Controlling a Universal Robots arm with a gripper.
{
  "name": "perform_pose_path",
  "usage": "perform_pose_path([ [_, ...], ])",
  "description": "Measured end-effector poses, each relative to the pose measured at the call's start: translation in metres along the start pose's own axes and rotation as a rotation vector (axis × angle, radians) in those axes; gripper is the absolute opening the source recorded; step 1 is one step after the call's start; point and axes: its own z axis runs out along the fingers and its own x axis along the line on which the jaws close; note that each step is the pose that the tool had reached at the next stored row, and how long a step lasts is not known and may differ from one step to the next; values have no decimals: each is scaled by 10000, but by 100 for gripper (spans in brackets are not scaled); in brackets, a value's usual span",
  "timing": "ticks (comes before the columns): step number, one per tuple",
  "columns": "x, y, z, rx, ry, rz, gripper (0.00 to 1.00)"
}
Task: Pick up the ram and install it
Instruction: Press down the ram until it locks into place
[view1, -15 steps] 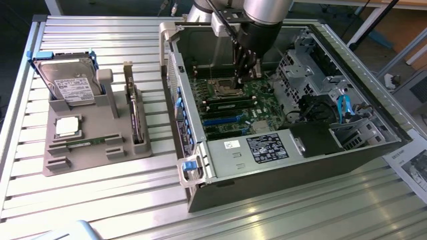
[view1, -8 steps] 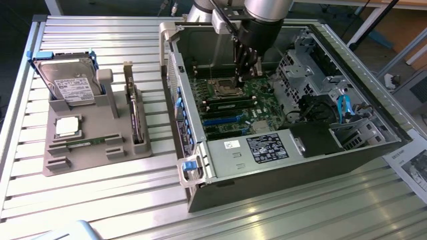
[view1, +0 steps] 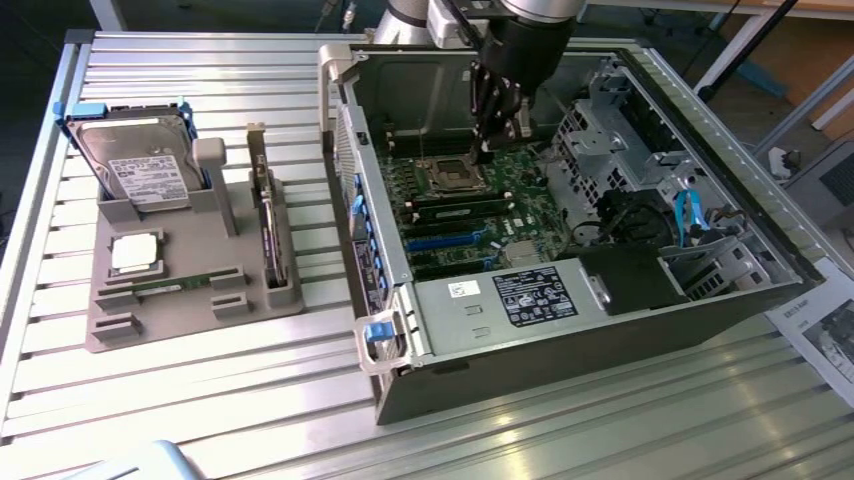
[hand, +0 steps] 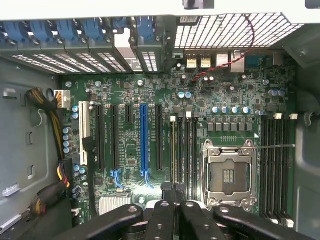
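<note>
A ribbed metal tabletop carries an open computer case and a grey parts holder. Inside the case, the fingers are closed above the motherboard, gripping nothing visible. A ram lies in the holder.

Silver-grey arm with black wrist section; black, screw-studded linkage gripper
</note>
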Motion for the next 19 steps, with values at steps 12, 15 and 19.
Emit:
perform_pose_path([
  [12, -11, -5, -231, 1, 103, -2, 10],
  [15, -13, -6, -288, 1, 122, -3, 10],
  [19, -14, -7, -341, 1, 140, -3, 10],
])
